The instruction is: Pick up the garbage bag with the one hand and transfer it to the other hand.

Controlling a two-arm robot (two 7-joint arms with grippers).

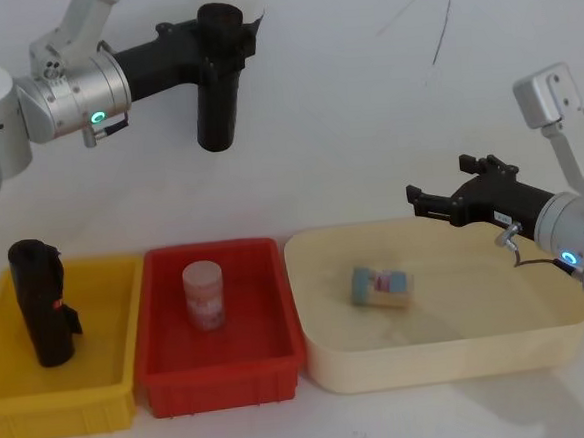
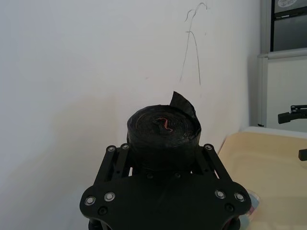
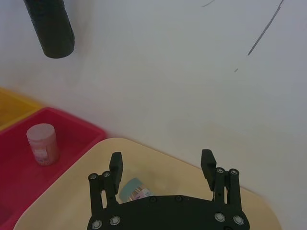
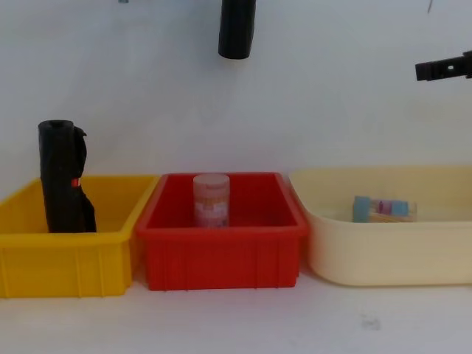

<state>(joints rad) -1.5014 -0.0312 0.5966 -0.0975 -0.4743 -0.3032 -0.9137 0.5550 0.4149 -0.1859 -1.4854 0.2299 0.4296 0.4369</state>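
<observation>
- The left gripper (image 1: 224, 45) clamps its jaws on the garbage bag (image 1: 217, 99) near its top; its long axis is vertical, hanging below the jaws.
- The right gripper (image 1: 418, 200) holds its jaws apart.

Your four views
Head looks down, chest level across, sharing the red bin (image 1: 224, 389); wrist cameras face the far wall (image 2: 72, 72).

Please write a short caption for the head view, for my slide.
Left tool holds the bag upright in the air; right tool hangs open above the tub.
</observation>
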